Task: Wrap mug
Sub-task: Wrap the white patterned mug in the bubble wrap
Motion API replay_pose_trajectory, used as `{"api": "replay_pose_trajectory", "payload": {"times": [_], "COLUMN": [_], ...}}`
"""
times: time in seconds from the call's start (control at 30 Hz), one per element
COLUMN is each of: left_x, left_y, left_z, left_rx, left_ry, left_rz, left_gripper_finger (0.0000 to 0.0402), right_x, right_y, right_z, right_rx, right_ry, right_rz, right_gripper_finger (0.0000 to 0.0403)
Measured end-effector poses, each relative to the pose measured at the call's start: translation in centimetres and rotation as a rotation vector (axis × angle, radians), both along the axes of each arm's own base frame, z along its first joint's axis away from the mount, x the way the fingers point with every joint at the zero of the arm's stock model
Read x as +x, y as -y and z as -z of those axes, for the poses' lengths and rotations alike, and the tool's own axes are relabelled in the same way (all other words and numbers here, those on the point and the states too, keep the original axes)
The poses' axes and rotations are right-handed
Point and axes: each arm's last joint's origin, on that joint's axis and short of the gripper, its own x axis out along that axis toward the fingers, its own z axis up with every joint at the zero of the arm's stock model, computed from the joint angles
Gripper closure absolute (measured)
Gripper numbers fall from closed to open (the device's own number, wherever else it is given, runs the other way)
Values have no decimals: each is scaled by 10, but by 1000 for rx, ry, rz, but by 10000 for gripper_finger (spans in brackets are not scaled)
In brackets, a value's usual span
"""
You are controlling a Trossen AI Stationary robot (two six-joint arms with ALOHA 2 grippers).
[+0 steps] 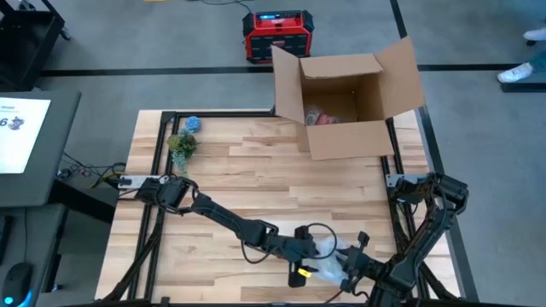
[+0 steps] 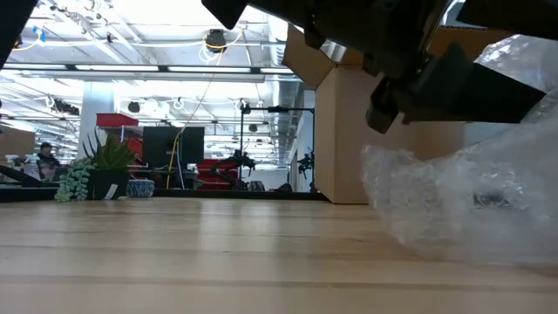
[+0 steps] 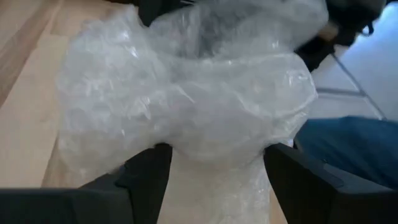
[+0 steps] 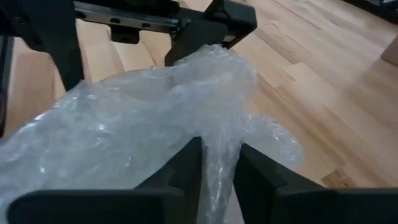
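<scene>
Loads of bare light wooden tabletop left of the open brown cardboard box for me; only the small green potted plant, a small blue ball and my left arm block there.

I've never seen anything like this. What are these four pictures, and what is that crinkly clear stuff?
Two dark robot arms work at a wooden table. One picture looks down from above, one looks level across the tabletop, and two come from cameras on the arms' wrists. The crinkly stuff is a bubble wrap bundle near the table's front edge; what is inside is hidden. The right pincer is shut on a fold of it. The left pincer stands open around it. Farther back are an open cardboard box, a small plant and a blue ball.
</scene>
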Motion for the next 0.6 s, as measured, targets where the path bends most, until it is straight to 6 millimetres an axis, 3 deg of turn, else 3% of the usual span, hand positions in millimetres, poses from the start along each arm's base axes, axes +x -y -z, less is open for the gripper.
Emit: {"api": "replay_pose_trajectory", "payload": {"times": [0.13,0.4,0.5,0.6], "left_x": [2,3,3,4], "left_y": [-3,-5,-6,-8], "left_z": [0,-1,-1,-1], "left_rx": [-22,-56,-66,-61], "left_ry": [-4,-4,-7,-4], "left_rz": [-16,-53,-64,-88], "left_gripper_finger": [170,178,178,178], "right_x": [1,-18,-30,-35], "right_y": [4,7,3,-1], "right_z": [-8,-59,-63,-52], "right_rx": [-37,170,258,271], "right_ry": [-77,-298,-351,-363], "right_rz": [-43,-137,-152,-109], "right_gripper_finger": [291,244,236,235]}}
